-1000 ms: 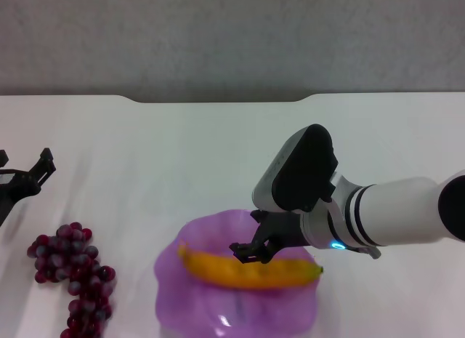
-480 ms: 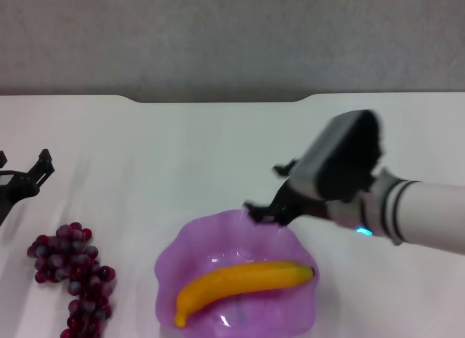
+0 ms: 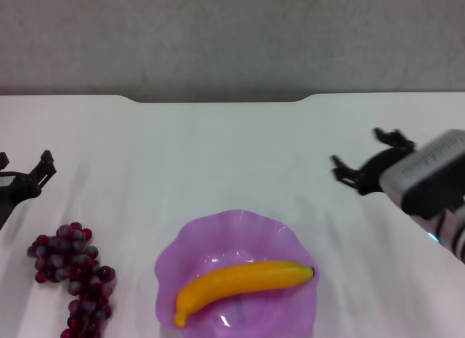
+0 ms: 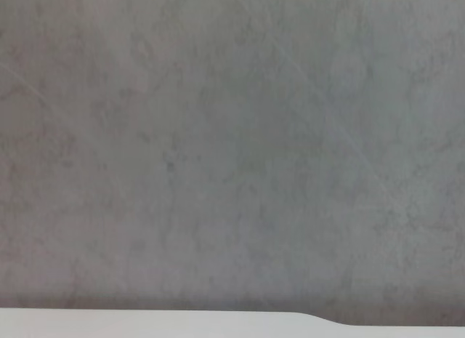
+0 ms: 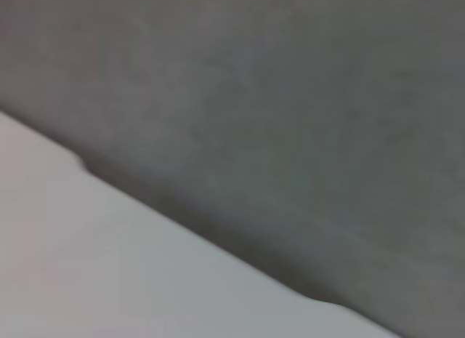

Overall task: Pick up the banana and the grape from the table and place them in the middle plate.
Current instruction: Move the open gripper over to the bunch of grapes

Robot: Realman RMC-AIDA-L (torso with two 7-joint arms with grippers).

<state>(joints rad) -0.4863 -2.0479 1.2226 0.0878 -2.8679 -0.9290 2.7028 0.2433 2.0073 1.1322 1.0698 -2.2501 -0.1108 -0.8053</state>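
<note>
The yellow banana (image 3: 243, 283) lies inside the purple scalloped plate (image 3: 211, 236) at the front middle of the white table (image 3: 218, 149). The bunch of dark red-purple grapes (image 3: 73, 276) lies on the table to the left of the plate. My right gripper (image 3: 367, 160) is open and empty, up over the table to the right of the plate and well clear of it. My left gripper (image 3: 25, 178) is open at the left edge, behind the grapes. Both wrist views show only the grey wall and the table's far edge.
The table's far edge has a notch (image 3: 218, 99) against the grey wall. The table's edge also shows in the left wrist view (image 4: 145, 320) and in the right wrist view (image 5: 109, 265).
My right gripper let go of the banana, which settled in the plate, then rose and pulled back to the right. The left arm has not moved.
</note>
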